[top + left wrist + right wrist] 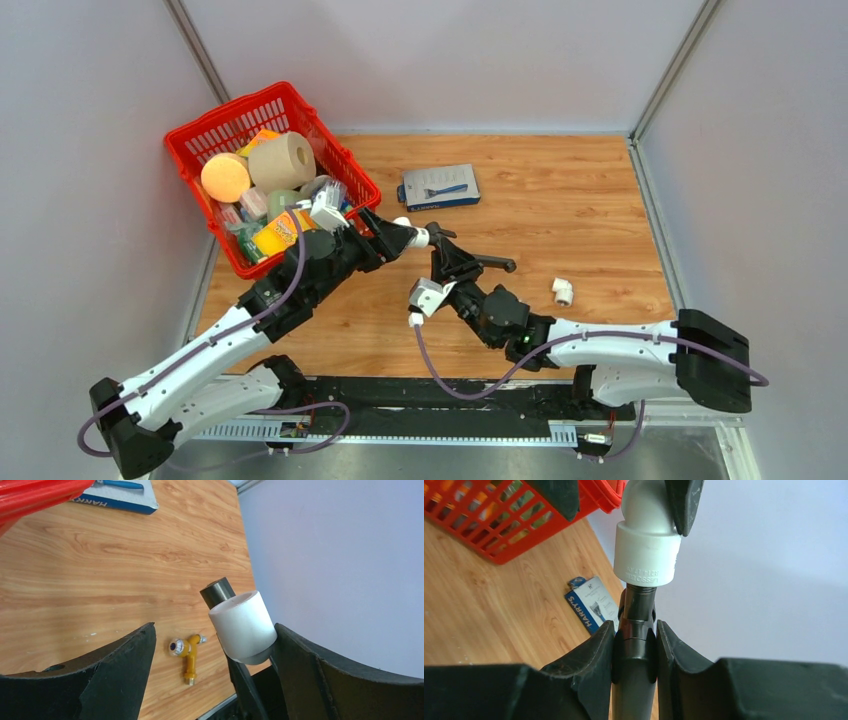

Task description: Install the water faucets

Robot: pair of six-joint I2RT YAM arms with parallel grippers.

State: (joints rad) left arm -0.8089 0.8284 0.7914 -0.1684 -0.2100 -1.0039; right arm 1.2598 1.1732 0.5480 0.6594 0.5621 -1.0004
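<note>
A dark grey metal faucet [482, 264] is held above the table, its crossbar pointing right. My right gripper [447, 265] is shut on its tube [634, 650]. The tube's end sits in the socket of a white elbow fitting [646, 555]. My left gripper [405, 234] is around that fitting [243, 625] with its jaws apart. The fitting touches one finger [310, 670], and a wide gap separates it from the other finger [120, 675]. A second white elbow fitting [563, 291] lies on the table to the right.
A red basket [300, 108] full of household items stands at the back left. A blue razor box [440, 187] lies behind the grippers. A small yellow tap [187, 652] lies on the wood below my right arm. Grey walls close in the table.
</note>
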